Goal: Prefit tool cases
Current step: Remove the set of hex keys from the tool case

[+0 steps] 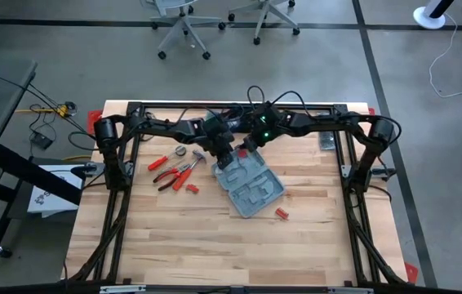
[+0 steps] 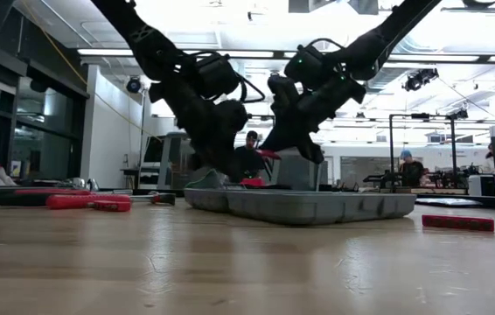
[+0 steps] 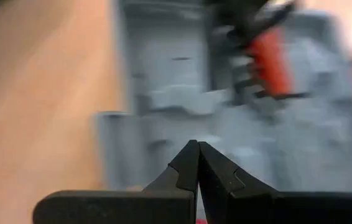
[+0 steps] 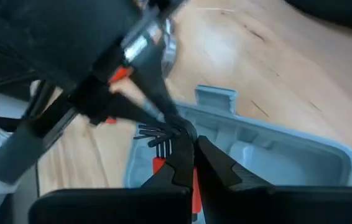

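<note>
Overhead looks straight down, low level across the table; both wrists sit close over the tool case [image 1: 249,188].

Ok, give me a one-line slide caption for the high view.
Left gripper and right gripper meet over the open grey-blue tool case; red-handled tools lie beside it.

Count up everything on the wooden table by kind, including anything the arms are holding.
Grey-blue open plastic case: 1
Red-handled hand tools lying left of the case: 3, as far as shows
Small red pieces loose on the wood: 2
Small grey flat plate near the far edge: 1
Red piece lying in the case: 1
Total: 8
</note>
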You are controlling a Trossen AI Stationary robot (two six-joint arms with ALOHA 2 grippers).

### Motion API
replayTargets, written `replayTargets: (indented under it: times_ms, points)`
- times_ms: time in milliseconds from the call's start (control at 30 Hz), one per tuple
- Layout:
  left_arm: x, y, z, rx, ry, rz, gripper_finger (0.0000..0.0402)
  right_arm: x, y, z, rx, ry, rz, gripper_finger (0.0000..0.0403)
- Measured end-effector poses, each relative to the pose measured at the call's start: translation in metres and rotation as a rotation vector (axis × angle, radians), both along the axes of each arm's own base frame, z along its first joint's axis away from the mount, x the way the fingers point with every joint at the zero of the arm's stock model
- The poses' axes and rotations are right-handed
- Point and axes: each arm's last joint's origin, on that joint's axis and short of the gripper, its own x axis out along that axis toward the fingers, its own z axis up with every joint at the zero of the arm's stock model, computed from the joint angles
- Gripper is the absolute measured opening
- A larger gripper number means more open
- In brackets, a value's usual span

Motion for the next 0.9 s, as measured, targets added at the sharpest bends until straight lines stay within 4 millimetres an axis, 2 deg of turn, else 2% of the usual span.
replayTargets:
  times_ms: [100,167,233,367,433,567,700,900]
  points:
    - [0.002,0.0,0.008,-0.125,-0.115,-0.079,0.0,0.0,0.0,0.0,0.001,-0.001,0.001,0.0]
    - [-0.001,-0.001,0.012,-0.146,-0.172,-0.077,0.0,0.001,0.0,0.002,0.006,-0.021,0.013,0.0]
    - [-0.009,-0.001,0.01,-0.14,-0.184,-0.007,0.0,0.002,0.0,0.003,0.012,-0.041,0.027,0.0]
    - [-0.031,-0.002,-0.008,-0.105,-0.097,0.193,0.0,0.004,0.002,0.004,0.009,-0.055,0.037,0.0]
    - [-0.036,-0.005,-0.012,-0.126,-0.116,0.215,0.0,0.006,0.005,0.005,0.005,-0.071,0.043,0.0]
    - [-0.029,-0.017,-0.01,-0.154,-0.211,0.221,0.0,0.013,0.011,0.004,0.013,-0.095,0.051,0.0]
    - [-0.022,-0.024,-0.004,-0.141,-0.287,0.27,0.0,0.018,0.014,-0.011,0.043,-0.062,0.05,0.0]
    - [-0.019,-0.029,-0.001,-0.159,-0.306,0.26,0.0,0.02,0.01,-0.028,0.06,-0.014,0.023,0.0003]
